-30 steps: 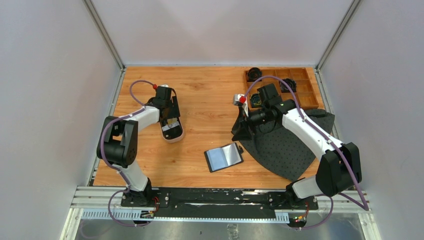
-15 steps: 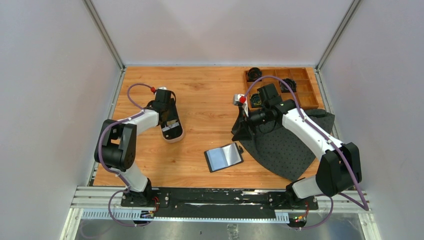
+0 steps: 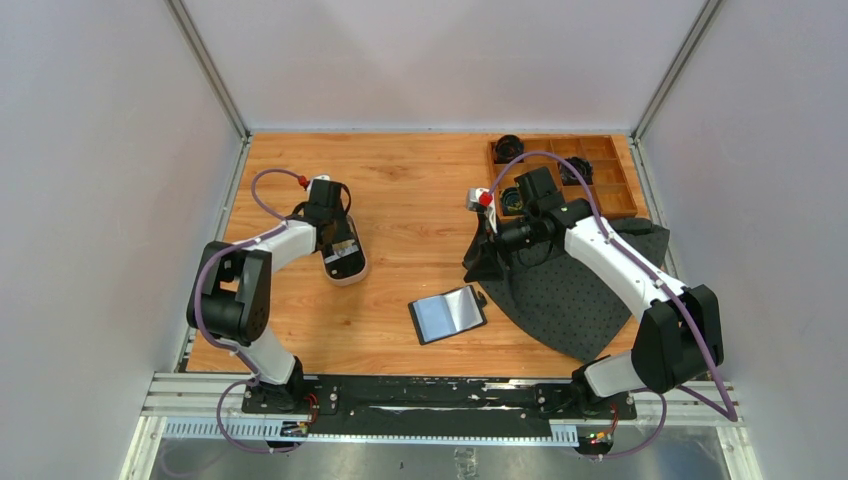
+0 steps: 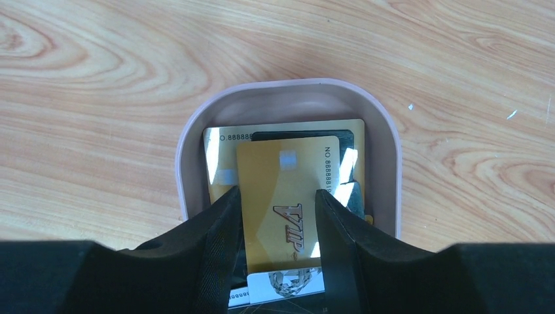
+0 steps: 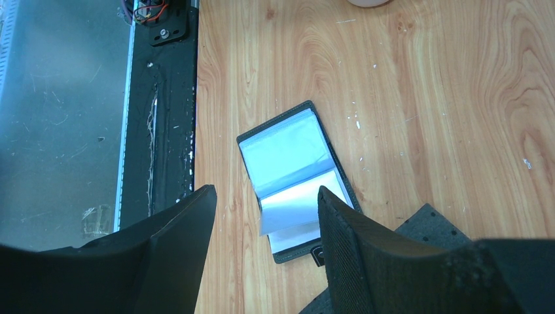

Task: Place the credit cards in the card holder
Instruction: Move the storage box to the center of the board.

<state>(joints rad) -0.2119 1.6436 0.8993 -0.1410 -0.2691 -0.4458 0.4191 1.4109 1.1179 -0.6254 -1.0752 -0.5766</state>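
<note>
- Left wrist view is showing your left gripper [image 4: 278, 195] straddling the top credit card [image 4: 288, 170] in the tray [image 4: 281, 88], its long axis running along the fingers; you cannot tell whether it is pinching.
- Card holder [image 3: 448, 314] is lying open, nearer your right gripper [image 5: 266, 193], which is hanging spread and empty.

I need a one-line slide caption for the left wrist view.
Left gripper poised over a gold rectangular plastic VIP card atop other cards in an oval pale-rimmed tray.

Tray rim [image 4: 186, 157] walls the cards [image 4: 281, 190] left, right and near: entry from above. Holder [image 3: 447, 314] lies on bare table [image 3: 400, 200], free all round save the mat [image 3: 580, 290] just right. Box [image 3: 612, 190] stands far right, well apart.
</note>
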